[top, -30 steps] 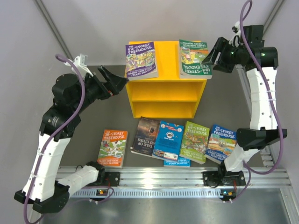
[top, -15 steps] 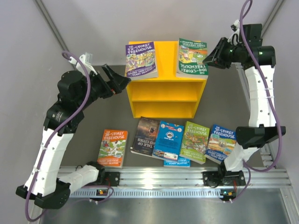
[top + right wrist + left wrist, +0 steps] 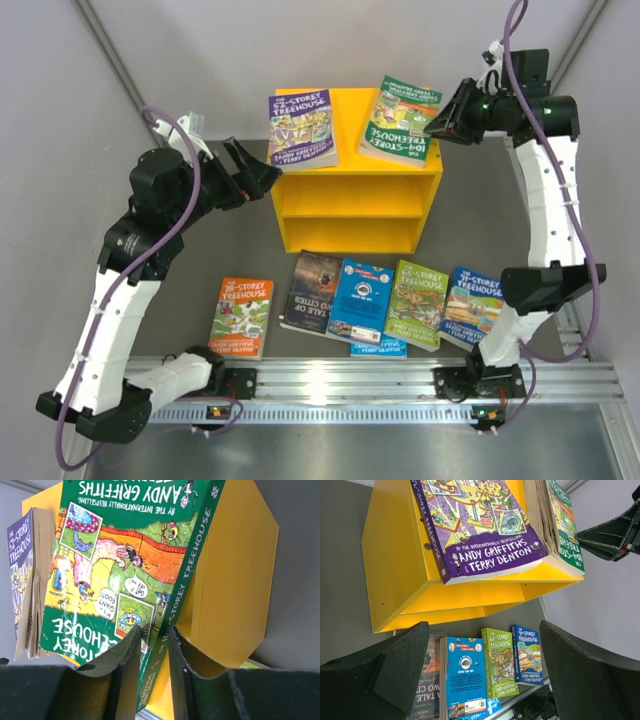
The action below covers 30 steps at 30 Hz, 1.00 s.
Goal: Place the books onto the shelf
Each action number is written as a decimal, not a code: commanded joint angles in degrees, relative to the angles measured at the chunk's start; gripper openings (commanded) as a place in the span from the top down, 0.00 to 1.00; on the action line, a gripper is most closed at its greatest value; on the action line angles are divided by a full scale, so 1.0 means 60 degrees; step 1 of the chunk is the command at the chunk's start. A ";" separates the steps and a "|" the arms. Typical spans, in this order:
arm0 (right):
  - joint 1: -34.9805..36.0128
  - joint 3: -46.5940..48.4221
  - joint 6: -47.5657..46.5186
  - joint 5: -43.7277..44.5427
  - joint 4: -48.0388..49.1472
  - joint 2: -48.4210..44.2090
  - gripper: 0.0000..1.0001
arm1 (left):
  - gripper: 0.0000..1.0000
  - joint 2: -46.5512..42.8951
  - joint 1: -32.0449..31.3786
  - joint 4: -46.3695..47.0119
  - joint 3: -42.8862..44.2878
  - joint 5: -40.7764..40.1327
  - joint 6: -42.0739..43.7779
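Item one, the yellow shelf (image 3: pixel 355 150): I see it at the middle of the dark table (image 3: pixel 200 250), open front toward the arm bases, two compartments split by one board. Item two, the purple 52-Storey book (image 3: pixel 302 128): flat on the left part of the shelf's top, slightly overhanging its left edge. Item three, the green 104-Storey book (image 3: pixel 398 122): on the right part of the same top, skewed, title end toward the front. In my left wrist view its page block shows thick, so it looks tipped rather than flat, though I cannot say how far. Item four, the right gripper (image 3: pixel 442 120): at that book's right edge, pressed against its spine near the middle. My right wrist view shows the green spine running down between the two fingers. Item five, the left gripper (image 3: pixel 262 178): in the air just beside the shelf's upper left side, jaws spread wide, nothing between them. Item six, a row on the table in front of the shelf, left to right: the orange 78-Storey book (image 3: pixel 241 317), lying apart from the others. Then come the dark Tale of Two Cities book (image 3: pixel 311 292), the light-blue book (image 3: pixel 360 300), the green 65-Storey book (image 3: pixel 418 304) and the blue 91-Storey book (image 3: pixel 472 305), these four side by side, edges touching or overlapping. Item seven, one more blue book (image 3: pixel 378 349): mostly hidden under the near ends of that row.
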 commanded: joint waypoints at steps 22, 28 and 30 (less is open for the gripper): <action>-0.0930 -0.0652 0.0157 0.0780 0.1340 -0.0947 0.07 | 0.06 -0.0980 0.0019 -0.0143 -0.1358 0.1093 0.0252; -0.0930 -0.0448 0.0949 0.0663 0.2294 -0.0229 0.46 | 0.07 -0.1098 0.0019 -0.0348 -0.1360 0.0976 0.0178; -0.0930 -0.0389 0.1140 0.0648 0.2528 -0.0023 0.53 | 0.07 -0.1200 0.0019 -0.0494 -0.1316 0.0874 0.0163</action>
